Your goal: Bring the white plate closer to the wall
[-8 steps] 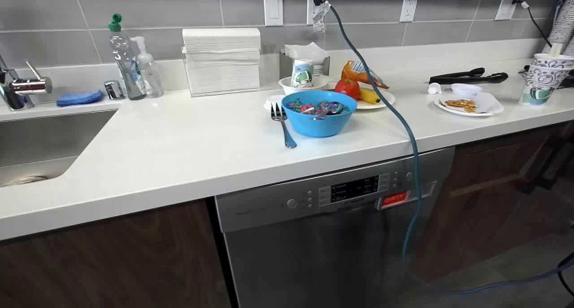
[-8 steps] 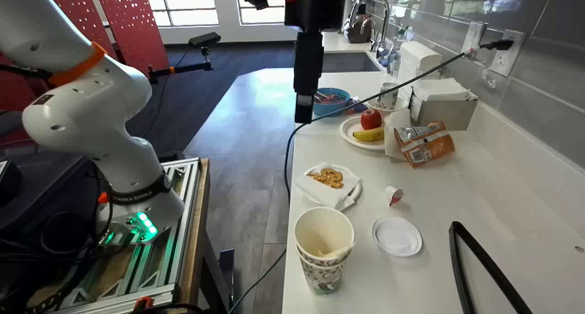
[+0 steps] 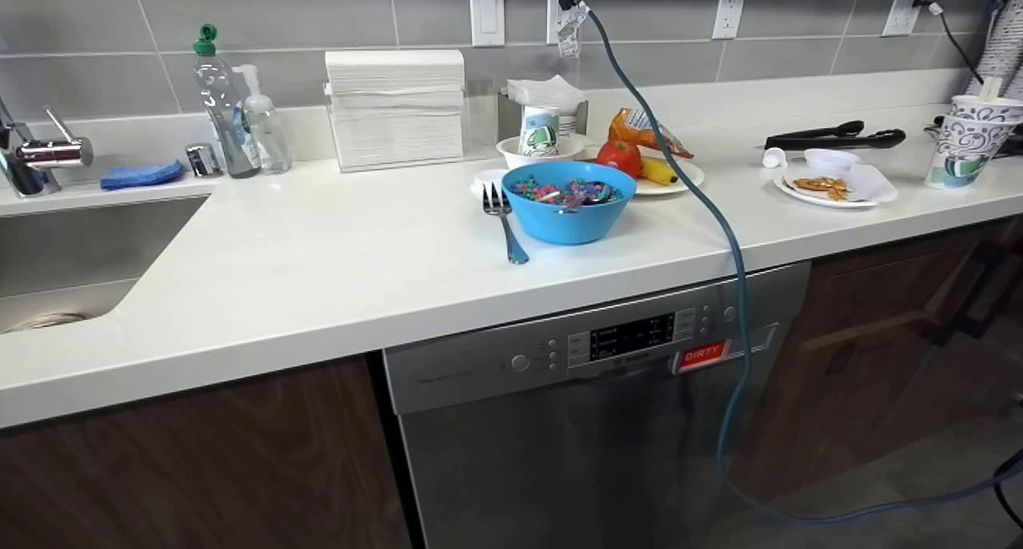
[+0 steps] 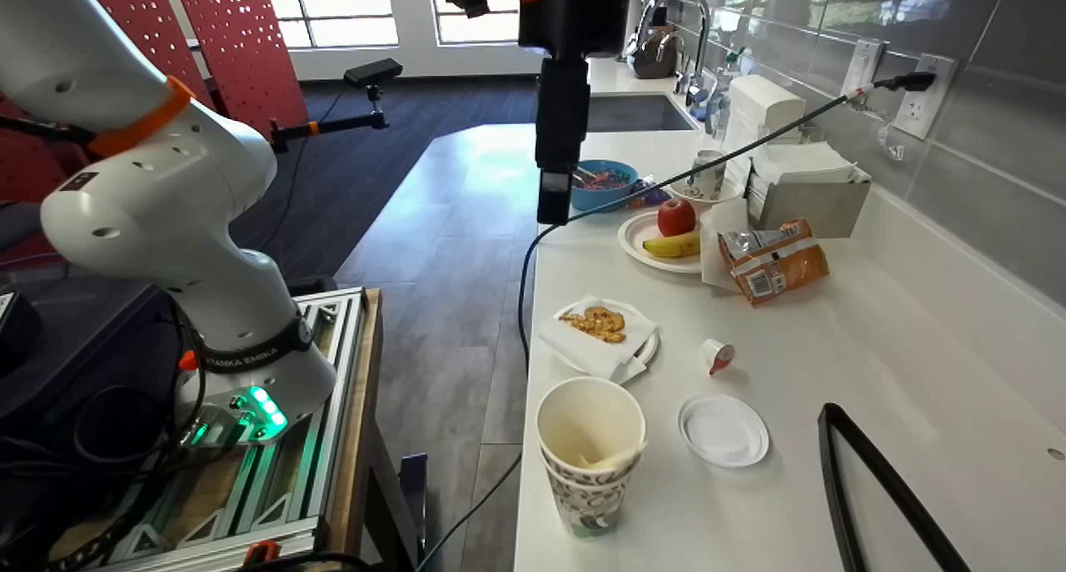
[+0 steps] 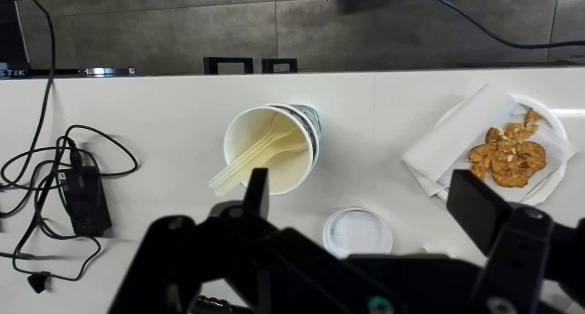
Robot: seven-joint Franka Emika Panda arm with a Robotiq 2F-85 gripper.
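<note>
In the wrist view your gripper (image 5: 366, 197) is spread wide, its two fingers (image 5: 477, 211) far apart, with a stretch of counter (image 5: 358, 135) and a white lid (image 5: 358, 231) showing between them. In an exterior view the gripper (image 4: 555, 197) hangs above the counter. The white plate (image 5: 553, 117) lies to the right in the wrist view, where one finger overlaps its edge; brown food bits (image 5: 512, 170) sit on it over a white napkin (image 5: 452, 131) that reaches past the rim. In both exterior views you see the plate flat near the front edge of the counter, well apart from the grey tiled wall (image 4: 1028, 97). It lies between the stacked paper cups (image 4: 588, 478), upright with pale utensils (image 5: 251, 161) in them, and another plate (image 4: 630, 241) bearing an apple (image 4: 675, 217) and a banana (image 4: 671, 246). Toward the wall from your plate, a small tub (image 4: 717, 354) lies on its side, with the black tongs (image 3: 831, 139) farther in. A blue cord (image 3: 739, 281) runs from a wall outlet (image 3: 555, 21) out past the counter's edge.
</note>
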